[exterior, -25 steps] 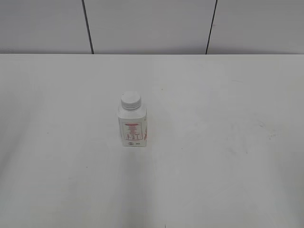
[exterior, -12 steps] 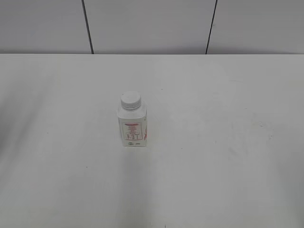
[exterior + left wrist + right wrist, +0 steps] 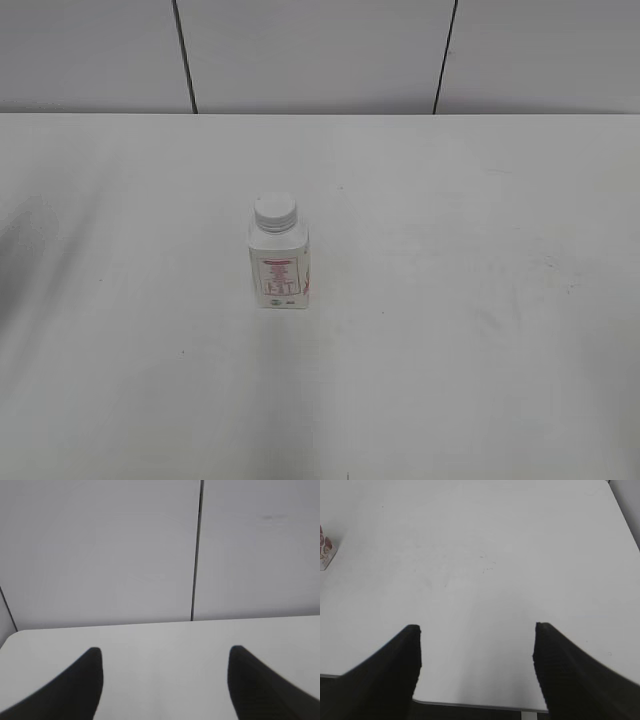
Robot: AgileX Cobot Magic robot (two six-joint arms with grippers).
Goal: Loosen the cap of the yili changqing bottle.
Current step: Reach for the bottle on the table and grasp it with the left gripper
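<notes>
Black fingers of the left tool (image 3: 165, 680) spread wide over the bench (image 3: 480, 380), aimed at the back wall, gripping nothing. The right tool (image 3: 477, 665) is likewise wide apart and empty, angled down at bare bench. The yili changqing bottle (image 3: 279, 265) stands upright left of centre — white, squarish, cap (image 3: 274, 211) seated on top. Its red-printed label is too small to read.
</notes>
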